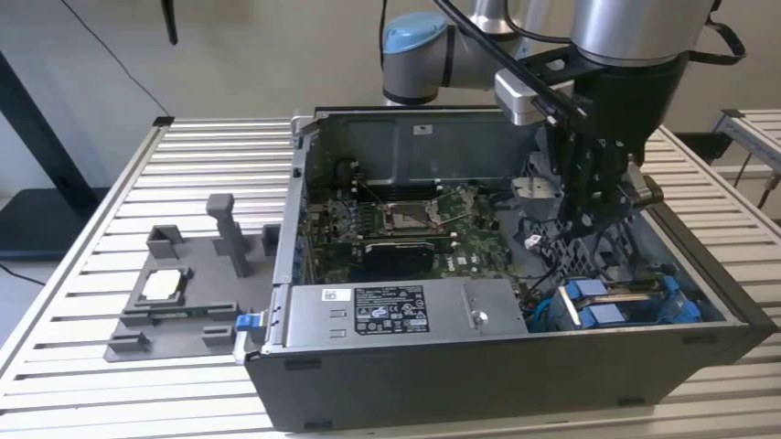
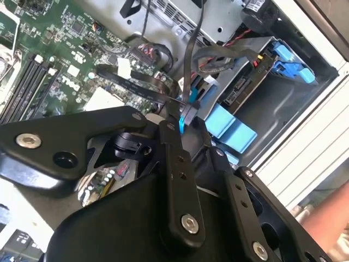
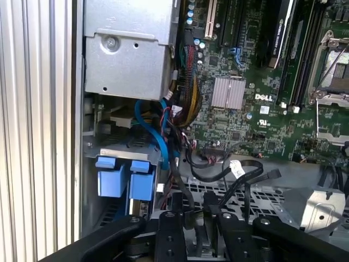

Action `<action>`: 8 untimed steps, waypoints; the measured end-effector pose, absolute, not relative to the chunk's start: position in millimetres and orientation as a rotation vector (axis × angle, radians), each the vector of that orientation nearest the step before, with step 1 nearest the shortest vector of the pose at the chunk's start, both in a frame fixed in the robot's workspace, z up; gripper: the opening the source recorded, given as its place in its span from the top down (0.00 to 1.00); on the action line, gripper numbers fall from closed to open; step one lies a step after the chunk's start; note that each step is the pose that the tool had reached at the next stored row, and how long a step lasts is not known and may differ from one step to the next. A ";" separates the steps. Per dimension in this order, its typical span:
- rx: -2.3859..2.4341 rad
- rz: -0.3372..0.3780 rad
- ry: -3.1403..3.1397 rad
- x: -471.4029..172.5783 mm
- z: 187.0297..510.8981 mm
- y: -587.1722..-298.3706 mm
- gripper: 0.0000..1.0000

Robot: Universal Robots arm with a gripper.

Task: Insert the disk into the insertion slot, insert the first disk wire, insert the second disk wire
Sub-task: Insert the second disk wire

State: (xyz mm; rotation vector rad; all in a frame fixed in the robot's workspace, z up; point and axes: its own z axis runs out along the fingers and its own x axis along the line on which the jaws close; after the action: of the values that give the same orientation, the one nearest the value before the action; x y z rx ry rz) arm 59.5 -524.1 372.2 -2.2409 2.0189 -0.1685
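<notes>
The disk (image 1: 625,302), in its blue carrier, sits in the insertion slot (image 1: 678,315) at the case's front corner on the exterior view's right. Its blue tabs (image 3: 122,177) also face me in the first wrist view. My gripper (image 1: 598,215) hangs inside the open case, just behind the slot. In the second wrist view the gripper (image 2: 191,123) is part open around the black connector of a disk wire (image 2: 188,109), whose cable runs up and away. The blue carrier (image 2: 229,128) lies just beyond the fingertips. In the first wrist view the wire (image 3: 185,210) passes between the fingers (image 3: 166,229).
The motherboard (image 1: 403,219) fills the case floor. A grey power supply box (image 1: 390,311) with a sticker stands along the front wall. Loose black cables (image 3: 234,169) cross near the slot. A grey fixture (image 1: 171,302) sits on the slatted table. A person's arm (image 2: 327,218) is beside the case.
</notes>
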 end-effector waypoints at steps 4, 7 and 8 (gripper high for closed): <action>-2.254 -0.197 2.030 59.4 372.2 -524.0 0.70; -2.256 -0.214 2.036 59.4 371.8 -523.7 0.70; -2.254 -0.216 2.037 59.4 371.6 -523.6 0.70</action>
State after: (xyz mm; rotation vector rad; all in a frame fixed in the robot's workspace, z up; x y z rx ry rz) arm 59.4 -523.6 371.6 -2.2536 2.0367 -0.2157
